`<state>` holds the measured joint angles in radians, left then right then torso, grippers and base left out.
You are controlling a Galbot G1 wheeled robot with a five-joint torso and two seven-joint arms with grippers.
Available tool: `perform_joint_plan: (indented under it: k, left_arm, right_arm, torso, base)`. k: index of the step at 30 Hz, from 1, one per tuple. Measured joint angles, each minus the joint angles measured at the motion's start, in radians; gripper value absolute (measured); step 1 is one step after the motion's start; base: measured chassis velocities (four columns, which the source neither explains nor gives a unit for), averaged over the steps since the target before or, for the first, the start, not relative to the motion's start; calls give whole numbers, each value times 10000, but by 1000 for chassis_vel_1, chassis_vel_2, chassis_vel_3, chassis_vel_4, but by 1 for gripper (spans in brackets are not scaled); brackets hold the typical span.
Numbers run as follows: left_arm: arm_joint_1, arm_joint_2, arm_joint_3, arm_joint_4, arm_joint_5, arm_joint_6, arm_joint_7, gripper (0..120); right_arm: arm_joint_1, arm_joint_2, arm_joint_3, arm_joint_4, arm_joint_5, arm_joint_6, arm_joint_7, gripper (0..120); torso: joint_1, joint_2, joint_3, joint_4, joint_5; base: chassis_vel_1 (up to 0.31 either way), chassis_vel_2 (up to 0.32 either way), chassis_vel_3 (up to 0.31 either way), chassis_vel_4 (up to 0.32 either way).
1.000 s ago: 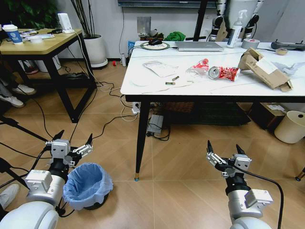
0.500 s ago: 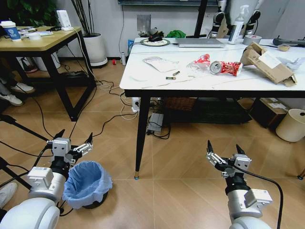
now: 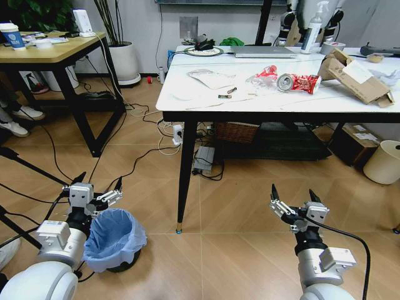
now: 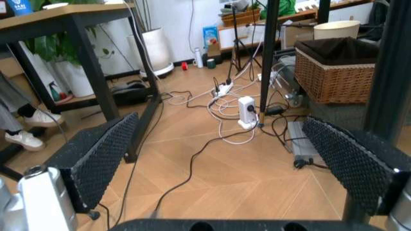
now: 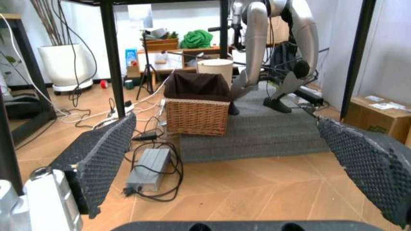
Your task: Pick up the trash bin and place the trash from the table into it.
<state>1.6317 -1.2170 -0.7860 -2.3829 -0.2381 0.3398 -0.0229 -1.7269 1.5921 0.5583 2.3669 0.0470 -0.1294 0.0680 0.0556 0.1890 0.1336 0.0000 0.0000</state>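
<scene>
The trash bin (image 3: 114, 237), dark with a crinkled light-blue bag over its rim, stands on the floor at the lower left. My left gripper (image 3: 98, 182) hovers open just beyond the bin's far left rim and holds nothing; its pads (image 4: 96, 156) frame bare floor. Open and empty as well, my right gripper (image 3: 292, 195) hangs low over the floor at the lower right. On the white table (image 3: 250, 106) lies the trash: a red-labelled drink can (image 3: 267, 75), a red wrapper (image 3: 300, 82), a torn cardboard box (image 3: 357, 78) and white paper (image 3: 209, 78).
A black table leg (image 3: 184, 181) stands between the arms. Cables (image 3: 140, 122) trail over the floor. A yellow desk (image 3: 50, 53) is at far left. A wicker basket (image 5: 197, 108) sits under the table, with a cream bin (image 3: 382, 162) at right. A laptop (image 3: 262, 52) and spray bottle (image 3: 314, 28) stand at the table's back.
The whole picture has shifted, with the table now higher in view, so the camera has moved. Both grippers stay open, and the bin keeps its place beside the left one.
</scene>
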Motion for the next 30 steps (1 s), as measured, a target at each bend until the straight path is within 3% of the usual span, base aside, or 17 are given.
perform_joint_plan:
  k: [15, 22, 30]
  left_arm:
    - [-104, 367, -203, 400, -462, -65, 102, 100]
    - [-249, 1146, -577, 1358, -1230, 24, -77, 100]
    - [-283, 2151, -580, 2851, -2167, 915, -156, 100]
  right_arm:
    - [-12, 62, 20, -41, -6, -43, 89, 100]
    - [114, 65, 14, -95, -18, -327, 416, 100]
    - [593, 154, -3, -400, 247, -590, 734, 100]
  torso:
    - [-121, -568, -445, 0, 0]
    - [-147, -666, -519, -1, -1]
    - [-145, -645, -500, 0, -1]
  base:
    - [0, 0, 0, 0]
    - [0, 0, 0, 0]
    - [0, 0, 0, 0]
